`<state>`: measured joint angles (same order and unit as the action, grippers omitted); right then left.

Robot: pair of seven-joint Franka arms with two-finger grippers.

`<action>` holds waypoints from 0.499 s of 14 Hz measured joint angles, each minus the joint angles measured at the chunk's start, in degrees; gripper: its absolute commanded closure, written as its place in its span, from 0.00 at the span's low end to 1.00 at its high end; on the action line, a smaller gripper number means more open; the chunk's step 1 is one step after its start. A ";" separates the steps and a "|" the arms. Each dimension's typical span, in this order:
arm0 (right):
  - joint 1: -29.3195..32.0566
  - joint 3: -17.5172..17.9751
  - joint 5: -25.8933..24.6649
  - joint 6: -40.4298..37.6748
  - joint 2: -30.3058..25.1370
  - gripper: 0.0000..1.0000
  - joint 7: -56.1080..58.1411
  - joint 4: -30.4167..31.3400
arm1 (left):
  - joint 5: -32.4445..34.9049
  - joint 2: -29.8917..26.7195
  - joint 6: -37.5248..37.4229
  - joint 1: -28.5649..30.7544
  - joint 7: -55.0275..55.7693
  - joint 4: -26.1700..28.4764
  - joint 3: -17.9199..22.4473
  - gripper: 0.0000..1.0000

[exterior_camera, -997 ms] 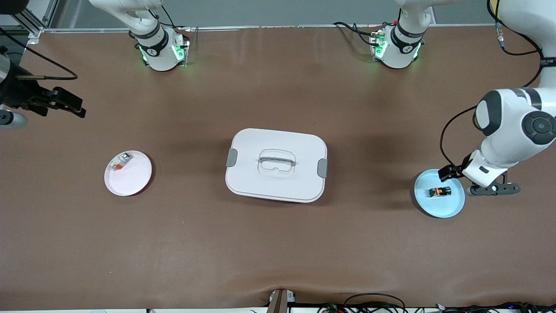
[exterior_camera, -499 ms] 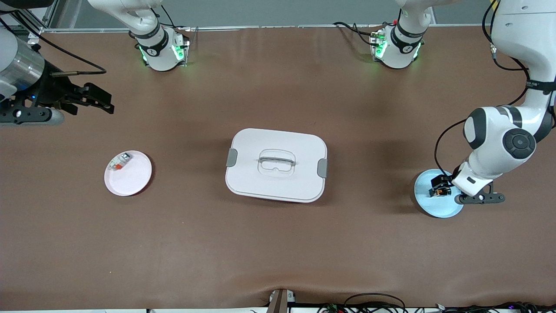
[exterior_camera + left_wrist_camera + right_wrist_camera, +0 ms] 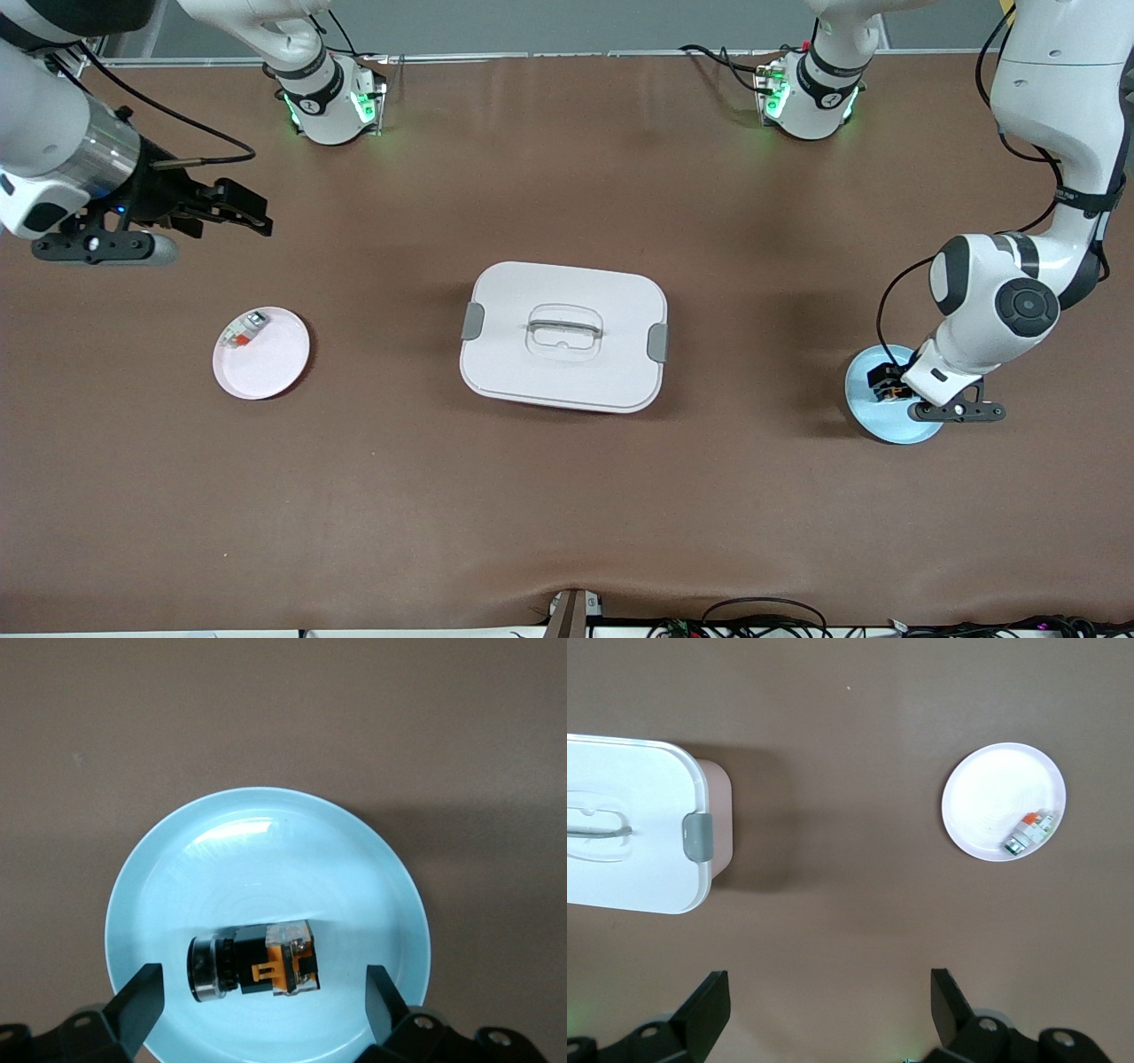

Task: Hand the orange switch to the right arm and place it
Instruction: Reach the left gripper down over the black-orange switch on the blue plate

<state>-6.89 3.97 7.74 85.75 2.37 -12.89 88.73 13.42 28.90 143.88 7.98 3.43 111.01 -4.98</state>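
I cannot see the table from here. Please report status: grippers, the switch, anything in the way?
Left gripper open, low over orange switch on blue plate. Right gripper open, in air above pink plate. Nothing blocking the switch.

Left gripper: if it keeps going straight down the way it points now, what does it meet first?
Most likely the orange switch, lying on the blue plate. The left gripper is open with its fingers astride the switch, so they may touch the plate first; depth is unclear.
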 measured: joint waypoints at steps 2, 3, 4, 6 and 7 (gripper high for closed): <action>-1.13 0.02 0.01 1.04 0.01 0.00 -0.19 0.90 | 0.43 0.37 0.00 0.04 0.00 -0.05 0.00 0.00; -1.57 0.01 0.01 1.45 0.02 0.00 -0.48 1.30 | 0.49 0.68 0.01 0.05 0.00 -0.09 0.00 0.00; -1.95 0.02 0.01 1.74 0.02 0.00 -1.08 1.57 | 0.51 1.05 0.08 0.07 0.00 -0.11 0.00 0.00; -2.80 0.03 0.03 2.60 0.02 0.00 -2.69 2.18 | 0.56 1.93 0.47 0.36 0.00 -0.16 0.04 0.00; -3.27 0.03 0.03 3.01 0.03 0.00 -3.22 2.52 | 0.60 2.35 0.86 0.74 0.00 -0.23 0.04 0.00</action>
<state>-10.16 4.00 7.77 88.77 2.39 -16.11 91.25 14.02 31.24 144.75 8.72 3.43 110.78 -4.94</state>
